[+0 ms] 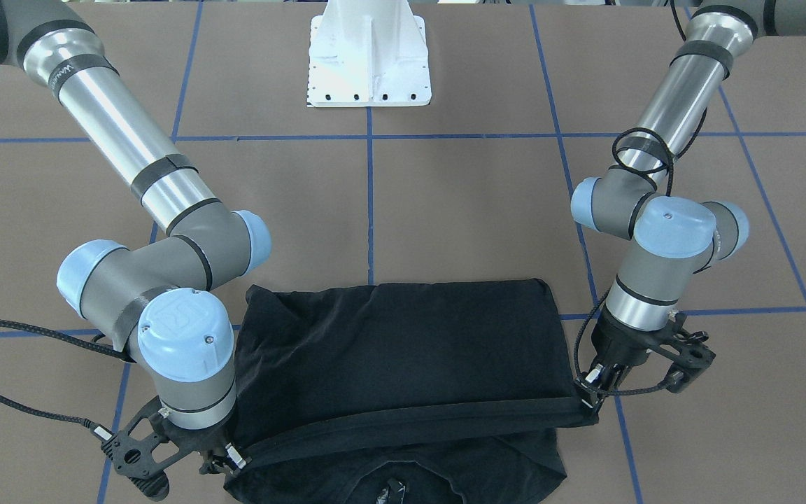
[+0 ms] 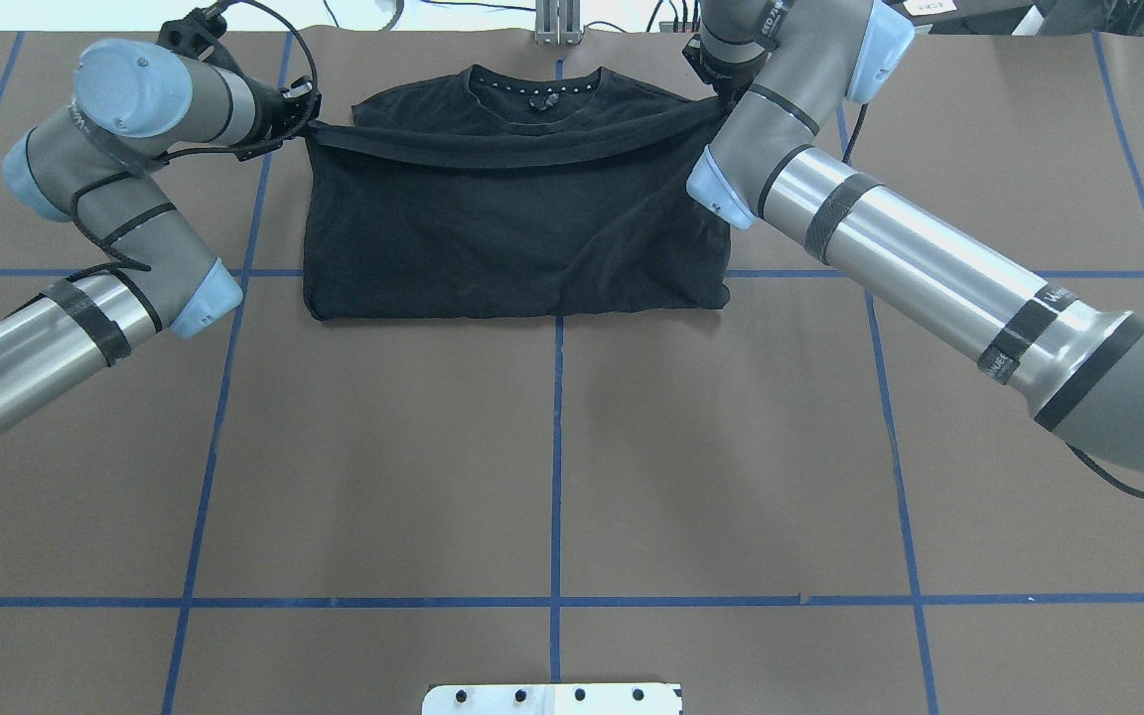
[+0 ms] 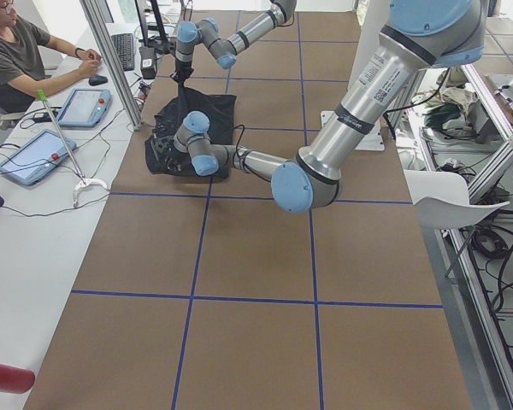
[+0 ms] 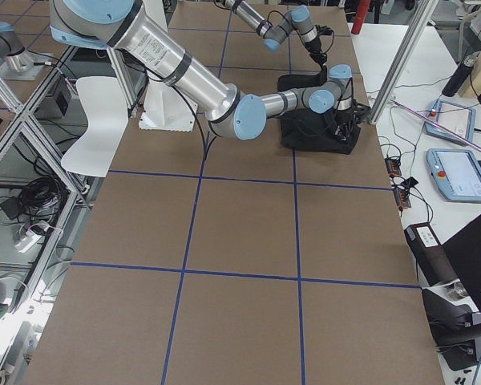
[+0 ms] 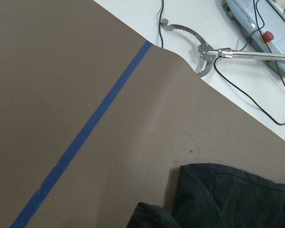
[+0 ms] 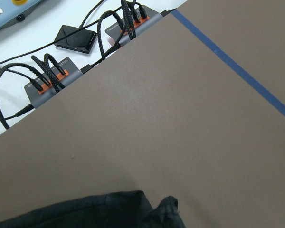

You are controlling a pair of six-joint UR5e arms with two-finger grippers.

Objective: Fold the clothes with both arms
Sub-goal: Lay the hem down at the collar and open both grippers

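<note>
T-shirt point(image 1: 403, 343), black, lies on the brown tabletop point(image 2: 383, 447) at the edge far from the white base pedestal point(image 1: 368, 63), straddling a blue tape line point(image 2: 557, 397)

Lower half doubled up over the body. Hem point(image 1: 417, 418) raised off the cloth, drawn as a taut band between the two tools, just short of the collar point(image 2: 537, 91)

Left tool point(image 1: 593, 393): pinching one hem corner, fingers held above the table

Right tool point(image 1: 234, 458): pinching the opposite hem corner

Both wrists point downward. Wrist views show bunched black cloth at the bottom edge, tabletop and the cluttered white desk beyond
</note>
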